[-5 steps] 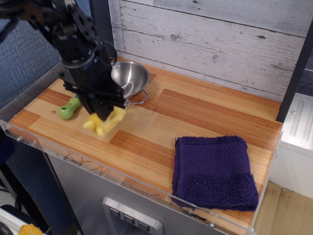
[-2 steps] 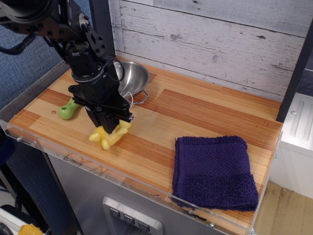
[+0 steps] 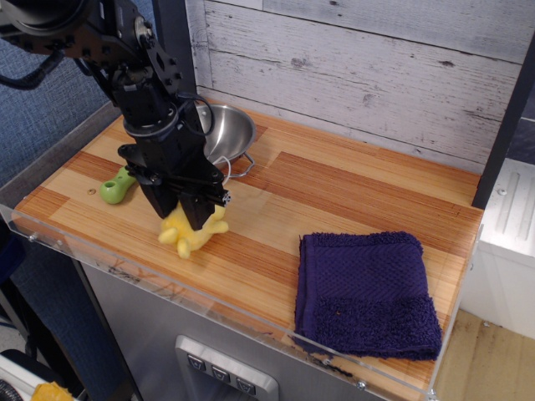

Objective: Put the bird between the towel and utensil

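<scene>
The yellow plush bird (image 3: 192, 235) lies on the wooden table near the front edge, between the green handle and the towel. My black gripper (image 3: 185, 215) stands right over it, its fingertips down on the bird's top; the jaws look open around it. The dark purple towel (image 3: 364, 290) lies flat at the front right. The utensil's lime-green handle (image 3: 117, 186) shows at the left, just behind my arm; its metal head is hidden.
A shiny steel bowl (image 3: 226, 131) with wire handles stands at the back left, behind my arm. A clear plastic rim (image 3: 142, 269) runs along the table's front edge. A white plank wall is behind.
My gripper has moved right and down with the bird, from above the table near the green handle to the surface. The bird now rests on the wood.
</scene>
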Action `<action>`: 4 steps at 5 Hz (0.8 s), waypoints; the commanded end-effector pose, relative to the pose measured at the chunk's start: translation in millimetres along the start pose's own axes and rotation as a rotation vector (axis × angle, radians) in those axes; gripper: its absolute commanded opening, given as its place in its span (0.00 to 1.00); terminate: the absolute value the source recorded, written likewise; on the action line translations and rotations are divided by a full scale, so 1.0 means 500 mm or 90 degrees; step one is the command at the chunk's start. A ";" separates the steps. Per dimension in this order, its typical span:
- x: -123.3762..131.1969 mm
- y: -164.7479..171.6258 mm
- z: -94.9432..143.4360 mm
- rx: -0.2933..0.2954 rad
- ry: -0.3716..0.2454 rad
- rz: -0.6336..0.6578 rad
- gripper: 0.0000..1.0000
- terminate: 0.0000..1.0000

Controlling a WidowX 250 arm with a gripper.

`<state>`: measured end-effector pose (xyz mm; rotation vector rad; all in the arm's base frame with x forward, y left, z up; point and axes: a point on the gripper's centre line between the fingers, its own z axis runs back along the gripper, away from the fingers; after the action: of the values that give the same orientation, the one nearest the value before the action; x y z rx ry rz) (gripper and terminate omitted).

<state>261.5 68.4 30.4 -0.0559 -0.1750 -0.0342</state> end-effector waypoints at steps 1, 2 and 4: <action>0.033 0.002 0.055 0.025 -0.052 -0.021 1.00 0.00; 0.046 -0.006 0.085 0.022 -0.082 -0.027 1.00 0.00; 0.100 -0.046 0.230 0.034 -0.171 -0.086 1.00 0.00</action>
<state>290.1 46.6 138.0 -0.0123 -0.3973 -0.1554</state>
